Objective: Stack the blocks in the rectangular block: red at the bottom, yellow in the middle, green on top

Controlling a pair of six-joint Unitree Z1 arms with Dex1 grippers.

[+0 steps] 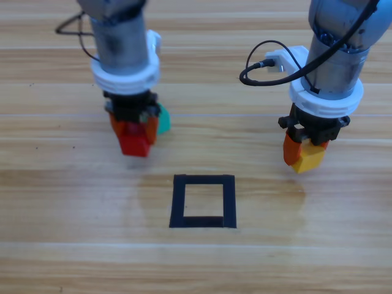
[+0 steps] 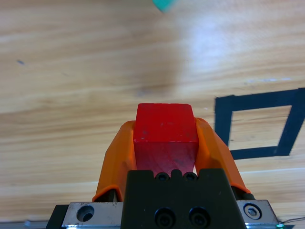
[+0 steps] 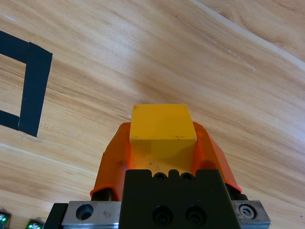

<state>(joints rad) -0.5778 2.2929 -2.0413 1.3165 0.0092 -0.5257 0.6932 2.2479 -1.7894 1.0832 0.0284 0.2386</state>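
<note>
The red cube (image 1: 135, 143) looks small, hard and light, with smooth shiny sides that could slip, so the best way to hold it is flat on two opposite sides, and that is how it is held. The left gripper (image 1: 133, 136) has its orange jaws closed tight on the red cube, one jaw on each side, and the cube pokes out past the tips. The yellow cube (image 1: 308, 158) is the same size and probably just as hard and light. The right gripper (image 1: 304, 153) has its jaws closed on the yellow cube in the same way. Both arms come down from the top and point their grippers down at the wooden table (image 1: 61, 245). The green cube (image 1: 163, 119) sits on the table just behind the left gripper, half hidden by it. The black tape rectangle (image 1: 203, 201) lies between the two grippers, nearer the front, and has nothing in it yet. Red must go in first, I think, so the left arm should move over the rectangle.
</note>
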